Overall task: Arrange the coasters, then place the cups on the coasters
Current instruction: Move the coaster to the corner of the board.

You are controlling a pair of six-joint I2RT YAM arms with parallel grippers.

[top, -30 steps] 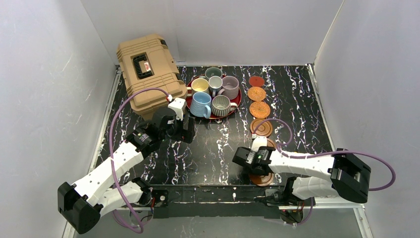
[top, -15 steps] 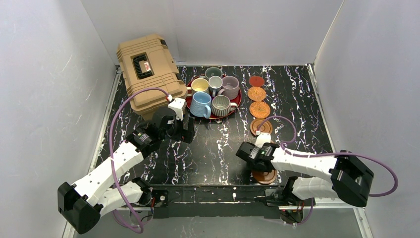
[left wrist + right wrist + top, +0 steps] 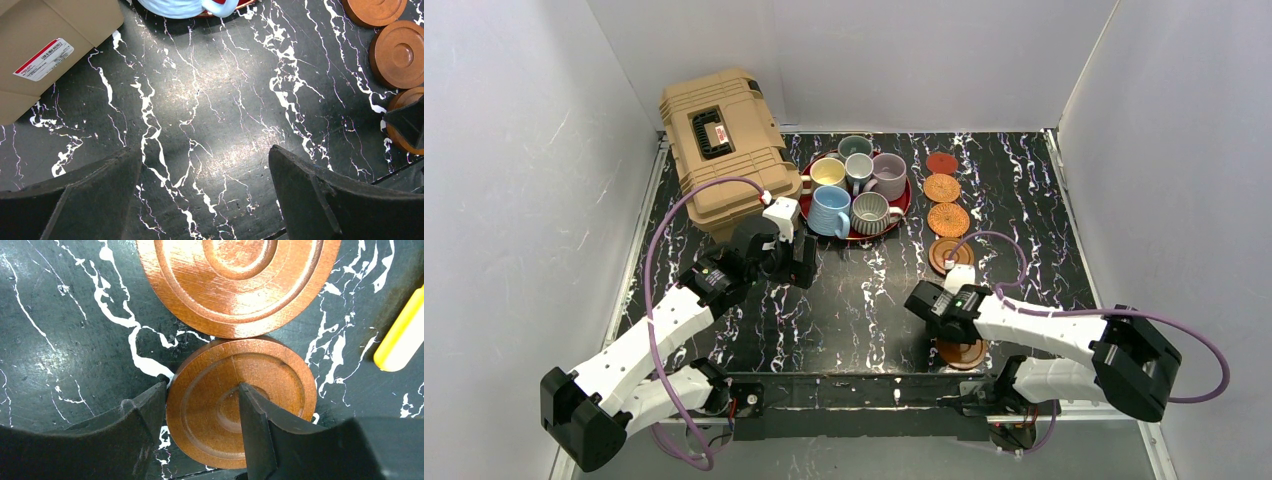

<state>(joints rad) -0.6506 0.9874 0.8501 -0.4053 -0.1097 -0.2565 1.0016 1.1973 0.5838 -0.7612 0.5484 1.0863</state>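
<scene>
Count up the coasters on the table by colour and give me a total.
Brown wooden coasters: 3
Orange woven coasters: 2
Red coaster: 1
Total: 6

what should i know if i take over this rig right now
Left gripper: jaws wide open, empty, over bare table near the red tray.
Right gripper: jaws straddle the rim of a brown coaster touching its brown neighbour; grip unconfirmed.
Coasters: six in a column right of the tray, all bare.
Cups: all six on the tray.
Done: column nearly laid. Left: settle that coaster, then every cup onto a coaster.
</scene>
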